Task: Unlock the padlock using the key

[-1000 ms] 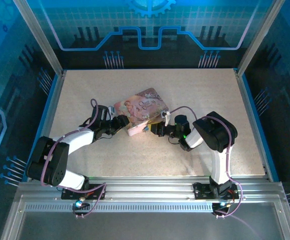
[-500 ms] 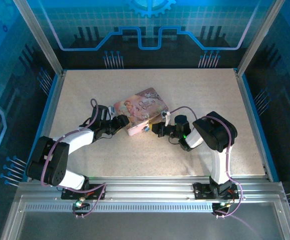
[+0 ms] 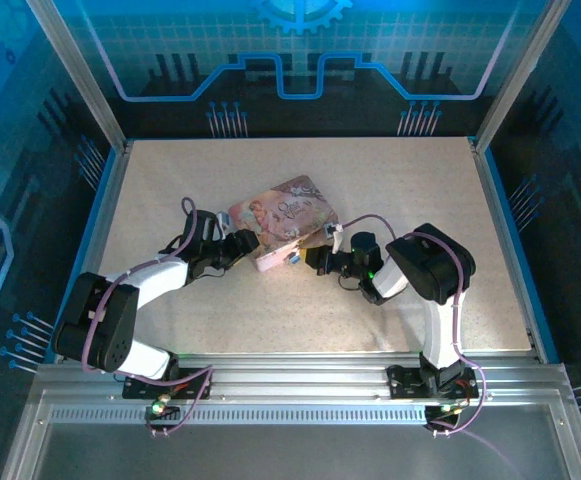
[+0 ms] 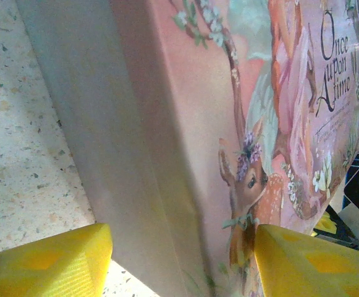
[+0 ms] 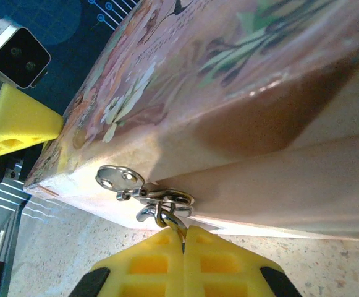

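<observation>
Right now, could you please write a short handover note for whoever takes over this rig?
Left gripper: clamped across the pink tin, steadying it.
Right gripper: shut on a thin metal piece at the tin's silvery clasp; key or lock part, cannot tell.
Padlock: small bluish spot at the tin's near edge, between the grippers.
Done: tin braced, piece pinched.
Left: the unlocking itself.

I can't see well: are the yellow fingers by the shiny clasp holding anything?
Yes: the right gripper, fingers shut, pinches the lower end of a thin metal piece hanging from the clasp. Key or padlock cannot be told.
</observation>
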### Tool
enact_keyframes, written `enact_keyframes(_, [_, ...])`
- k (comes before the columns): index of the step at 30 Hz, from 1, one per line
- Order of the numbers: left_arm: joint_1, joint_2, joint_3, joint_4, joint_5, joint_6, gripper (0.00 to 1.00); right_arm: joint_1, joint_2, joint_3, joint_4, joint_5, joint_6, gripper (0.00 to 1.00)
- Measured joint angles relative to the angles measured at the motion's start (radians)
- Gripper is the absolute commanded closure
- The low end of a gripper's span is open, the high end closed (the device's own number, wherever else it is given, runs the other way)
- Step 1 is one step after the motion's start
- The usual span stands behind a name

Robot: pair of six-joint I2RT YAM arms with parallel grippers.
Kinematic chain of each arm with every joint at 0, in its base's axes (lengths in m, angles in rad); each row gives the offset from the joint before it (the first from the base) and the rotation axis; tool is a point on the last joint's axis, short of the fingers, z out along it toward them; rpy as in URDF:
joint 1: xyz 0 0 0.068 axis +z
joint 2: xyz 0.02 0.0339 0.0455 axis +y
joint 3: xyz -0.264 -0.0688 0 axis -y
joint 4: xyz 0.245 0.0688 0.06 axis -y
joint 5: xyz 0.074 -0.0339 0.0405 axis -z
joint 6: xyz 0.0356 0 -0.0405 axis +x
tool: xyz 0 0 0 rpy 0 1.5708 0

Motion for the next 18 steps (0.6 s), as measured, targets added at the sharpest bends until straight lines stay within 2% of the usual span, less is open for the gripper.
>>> enact_keyframes(18, [-0.002, 0.000, -0.025, 0.049, 0.001, -0.016, 0.37, -0.029, 0.000, -0.034, 0.059, 0.023, 0.154, 1.00])
